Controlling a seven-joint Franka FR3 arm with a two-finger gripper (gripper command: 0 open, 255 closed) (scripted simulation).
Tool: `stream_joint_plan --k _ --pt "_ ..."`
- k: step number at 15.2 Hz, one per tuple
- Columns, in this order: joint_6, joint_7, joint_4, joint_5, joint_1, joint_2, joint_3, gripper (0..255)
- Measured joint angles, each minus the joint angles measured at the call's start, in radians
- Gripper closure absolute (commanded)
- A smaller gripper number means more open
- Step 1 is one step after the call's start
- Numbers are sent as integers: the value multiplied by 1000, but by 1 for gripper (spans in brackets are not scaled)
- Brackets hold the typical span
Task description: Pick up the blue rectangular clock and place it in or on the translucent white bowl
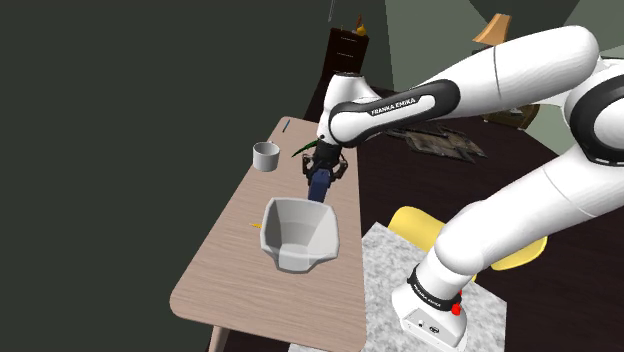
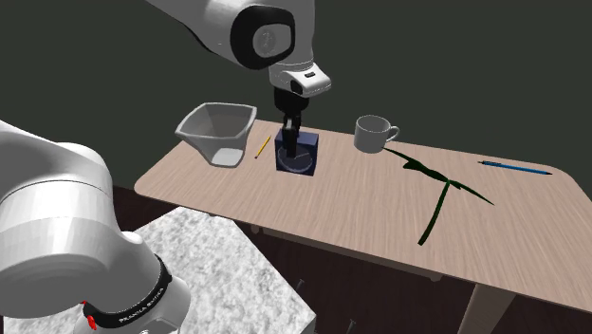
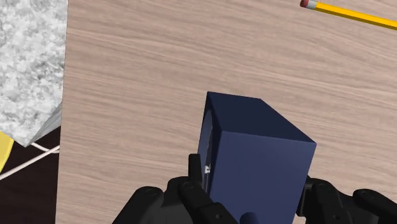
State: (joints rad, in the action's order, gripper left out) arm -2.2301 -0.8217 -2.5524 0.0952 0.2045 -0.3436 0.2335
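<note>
The black gripper [image 3: 251, 188] is clamped on the dark blue clock [image 3: 254, 149]. In the wrist view one finger [image 3: 193, 175] presses the side that bears the dial, and the other sits tight against the opposite side, so the box fills the gap between them

The clock stands just beside the white bowl [image 2: 196, 136] on the wooden table [image 2: 332, 209], apart from it, with a yellow pencil [image 2: 260, 147] lying between the two. In the second exterior view the clock's base looks level with the table top, so I judge it not lifted, or barely so; the pictures do not settle this

The bowl stands upright, and in the shoulder view nothing lies inside it, so the placing is not yet done

As I read it, the reach and the grasp are complete. What is left is to raise the clock above the bowl's rim, carry it the short way across the pencil to the bowl, lower it in and let go

A white mug [image 2: 372, 134] stands farther from the bowl, on the clock's far side. A green stem [image 2: 441, 190] and a blue pen [image 2: 517, 167] lie farther off again, all away from the path to the bowl
</note>
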Motion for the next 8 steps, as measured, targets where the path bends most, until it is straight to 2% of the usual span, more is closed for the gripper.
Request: stream_joint_plan --k 8 --pt "118 6 69 0 1 -48 -11 255"
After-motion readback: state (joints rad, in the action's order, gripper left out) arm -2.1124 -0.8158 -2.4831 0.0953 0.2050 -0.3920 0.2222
